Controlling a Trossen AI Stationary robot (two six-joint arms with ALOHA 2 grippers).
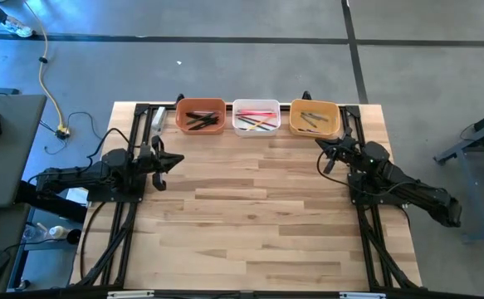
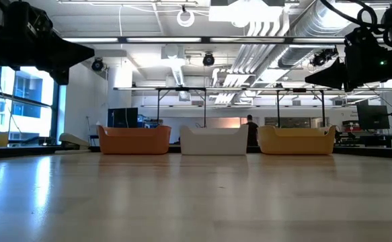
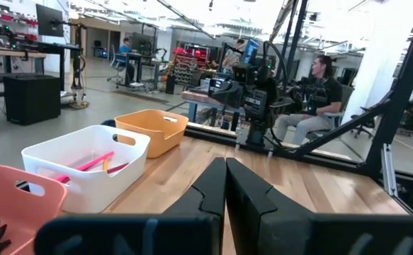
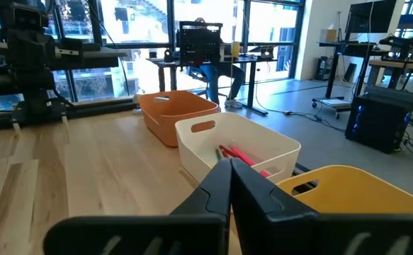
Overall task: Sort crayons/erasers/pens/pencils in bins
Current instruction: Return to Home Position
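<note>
Pale wood-plank worktop (image 1: pixel 250 224) on a grey concrete floor (image 1: pixel 225 66), with desks (image 4: pixel 213 64) and seated people (image 3: pixel 324 78) in the room beyond.

Along the far edge, side by side in a row: terracotta-orange bin (image 1: pixel 180 116), white bin (image 1: pixel 236 118), yellow-orange bin (image 1: pixel 325 109).
- Inside the first, dark sticks (image 1: pixel 200 120).
- Inside the second, pink, red and yellow sticks (image 1: pixel 259 123).
- Inside the third, grey sticks (image 1: pixel 311 119).

At the left side, left gripper (image 1: pixel 173 160), fingers pressed together with nothing between them. Nearer than the terracotta-orange bin, off to its left and apart from it.

At the right side, right gripper (image 1: pixel 325 156), likewise closed on nothing. Just in front of the yellow-orange bin, not touching it, and pointing along the row of bins.
</note>
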